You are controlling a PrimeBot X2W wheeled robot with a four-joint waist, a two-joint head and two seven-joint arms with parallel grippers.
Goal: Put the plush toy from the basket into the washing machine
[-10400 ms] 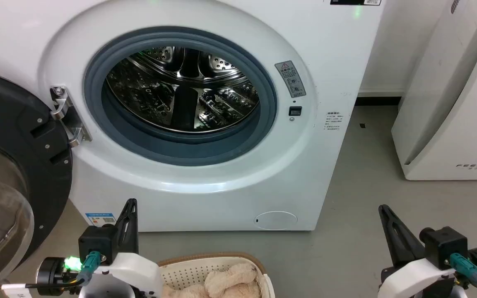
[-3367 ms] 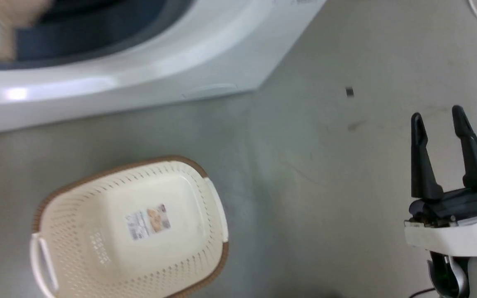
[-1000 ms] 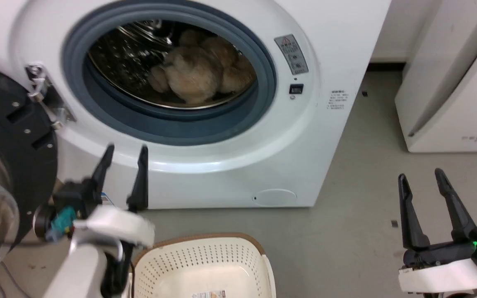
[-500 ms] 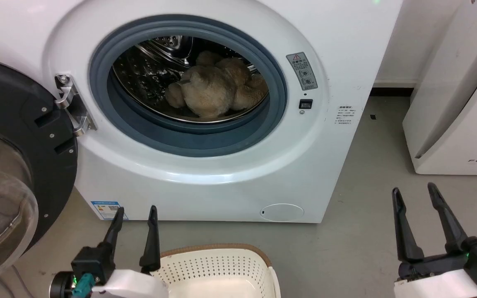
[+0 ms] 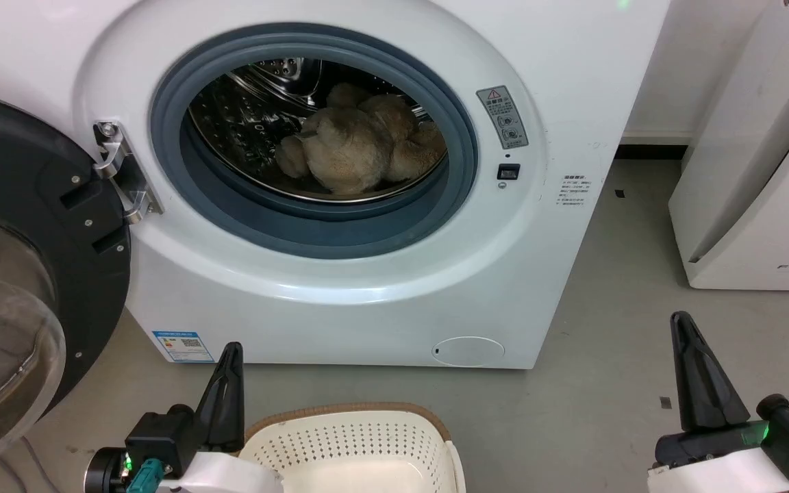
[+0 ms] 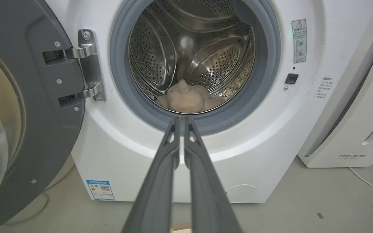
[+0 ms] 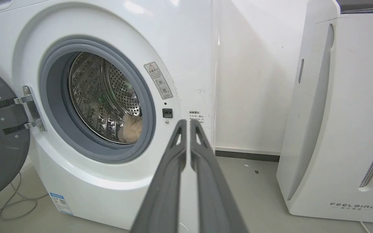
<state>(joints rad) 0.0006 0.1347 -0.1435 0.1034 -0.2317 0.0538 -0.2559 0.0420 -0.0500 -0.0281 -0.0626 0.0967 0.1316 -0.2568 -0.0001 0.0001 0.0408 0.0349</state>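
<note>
The washing machine [image 5: 340, 294] stands on the grey floor [image 5: 607, 329] with its round mouth facing the robot. Its black-framed glass door [image 5: 24, 205] is swung wide open on the hinge at the left. To the right, apart from the machine, stands a plain white appliance [image 5: 764, 171] with faint lettering low on its front.

The basket [image 5: 353, 438] sits on the floor in front of the machine, at the bottom middle of the head view. Its brown rim and perforated cream wall show just right of the left arm.

The plush toy [image 5: 360, 147] lies inside the steel drum, slumped on the drum's bottom toward the front, behind the grey door seal (the left wrist view shows it as a pale mound [image 6: 186, 98] just past the seal's lower lip).

The left fingers [image 5: 224, 397] are low in front of the machine, beside the basket. They are pressed together with only a sliver between them [image 6: 167, 152], and they grip nothing. They point toward the drum mouth, well short of the toy. The right fingers [image 5: 699, 383] are also closed on nothing [image 7: 173, 155]. They are farther right over the floor, well apart from the toy [image 7: 131, 127].
</note>
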